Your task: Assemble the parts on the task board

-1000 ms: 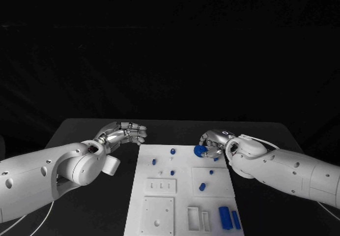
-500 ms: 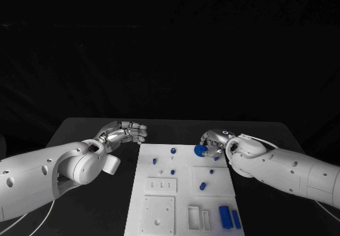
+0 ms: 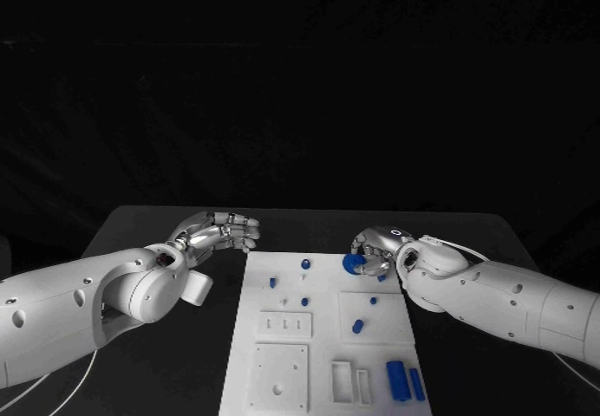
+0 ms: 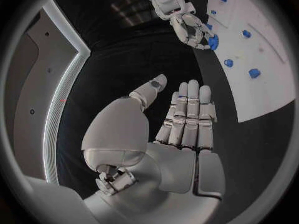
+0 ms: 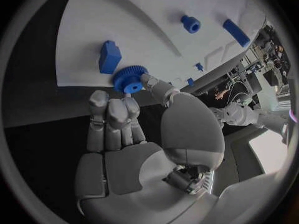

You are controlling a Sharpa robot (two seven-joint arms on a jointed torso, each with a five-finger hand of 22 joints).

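Fingers of the right hand (image 3: 375,245) were open around a blue gear (image 5: 129,78) over the far right corner of the white board (image 3: 285,381), beside a blue block (image 5: 109,56). Off the board's far left corner, the left hand (image 3: 220,232) held nothing, its fingers curled.

I can read no text, label, number or sign anywhere here, neither on my board (image 3: 282,325) nor on my arms.
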